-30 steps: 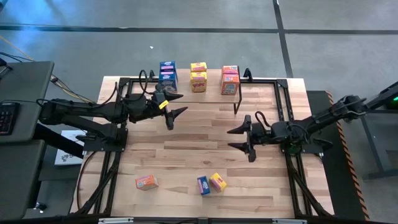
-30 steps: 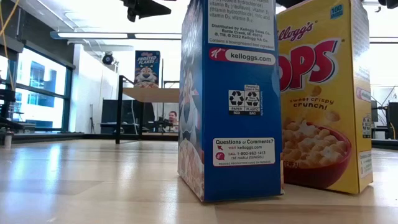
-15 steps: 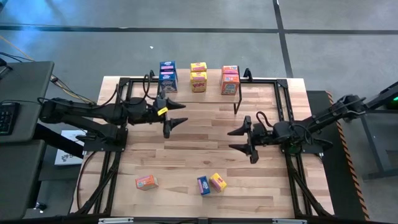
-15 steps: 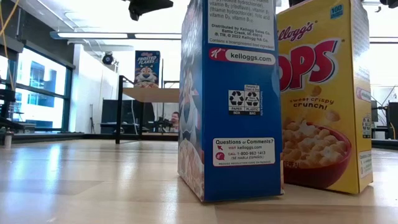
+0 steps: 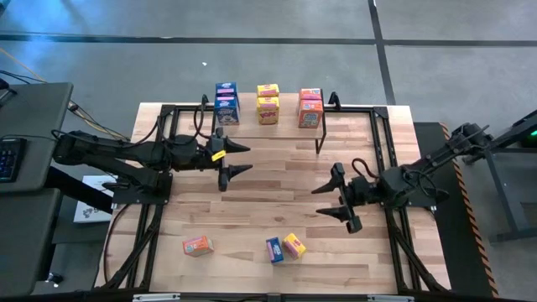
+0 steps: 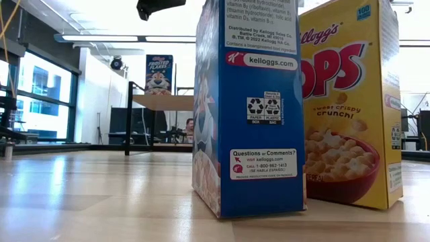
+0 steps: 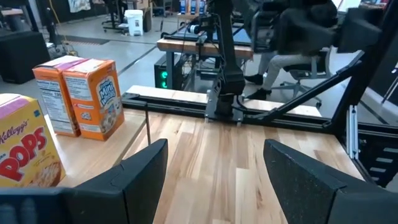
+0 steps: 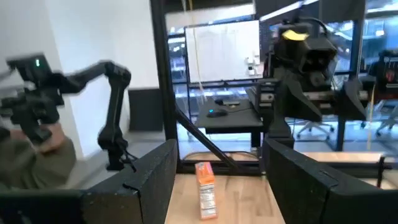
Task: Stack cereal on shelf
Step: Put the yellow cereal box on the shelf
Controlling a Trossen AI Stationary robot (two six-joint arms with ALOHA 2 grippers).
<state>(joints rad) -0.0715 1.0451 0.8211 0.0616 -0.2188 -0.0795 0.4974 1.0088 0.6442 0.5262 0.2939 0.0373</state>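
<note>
Both sets of jaws stand released and hold nothing: the left gripper (image 5: 237, 158) hangs left of frame centre in the high view, the right gripper (image 5: 343, 206) right of centre. Six cereal boxes stand in pairs on the shelf (image 5: 344, 114) at the top: blue (image 5: 226, 101), yellow (image 5: 268, 103), orange (image 5: 310, 106). Three more lie on the bench (image 5: 252, 201) at lower centre: orange (image 5: 198, 246), blue (image 5: 273, 249), yellow (image 5: 294, 245). Grey floor surrounds it.

Pale planked wooden tabletop (image 5: 268, 214), satin sheen seen in low view; glossy printed cardboard blue cereal box (image 6: 248, 107); matt black metal frame rails (image 5: 377, 134).
</note>
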